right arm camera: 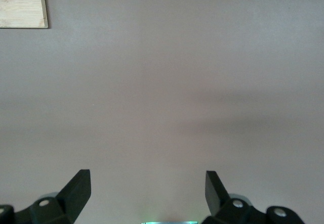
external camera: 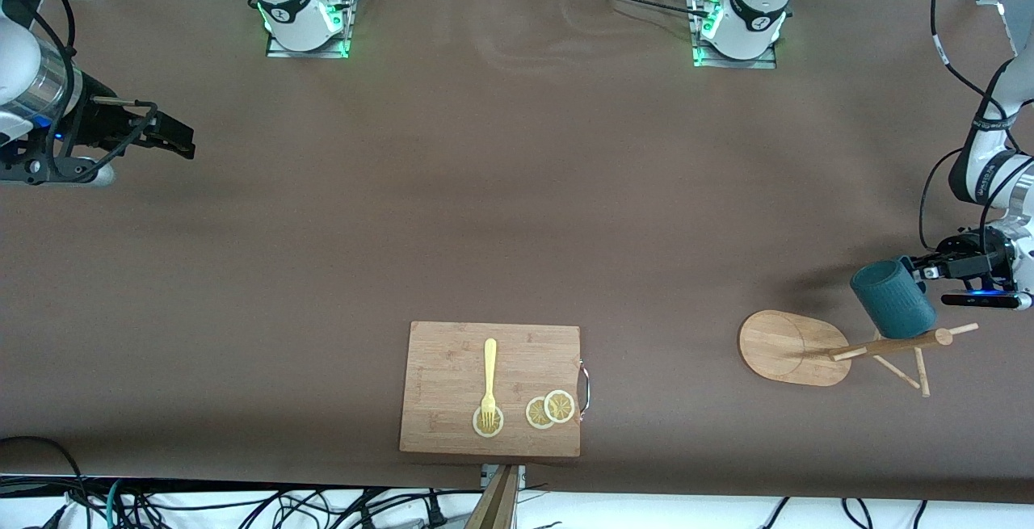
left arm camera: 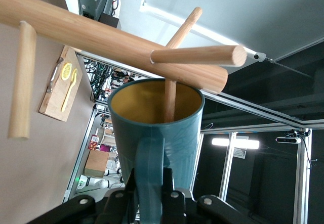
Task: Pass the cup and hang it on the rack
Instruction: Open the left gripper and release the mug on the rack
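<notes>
Bench [external camera: 517, 214], brown and wide, fills the front view. At the left arm's end stands the rack [external camera: 796, 347], its oval base flat on the bench, its post and pegs rising toward the camera. The left claw [external camera: 921, 270] hangs over the bench just beside the rack's top, clamped on the handle of the cup [external camera: 893, 299], which is tilted with its body up against the post. The right claw [external camera: 174, 137] waits over the right arm's end, well apart from everything, fingers spread. A board [external camera: 491, 388] lies near the camera's edge with a fork [external camera: 489, 384] and lemon slices [external camera: 551, 409] on it.

Left wrist view: the left claw [left arm camera: 151, 196] is closed on the cup's [left arm camera: 157, 128] handle; a peg of the rack [left arm camera: 101, 37] reaches into the cup's yellow mouth.

Right wrist view: the right claw [right arm camera: 147, 191] shows both fingertips [right arm camera: 78, 186] wide apart over bare bench [right arm camera: 167, 92], with a corner of the board [right arm camera: 23, 4] in sight.
</notes>
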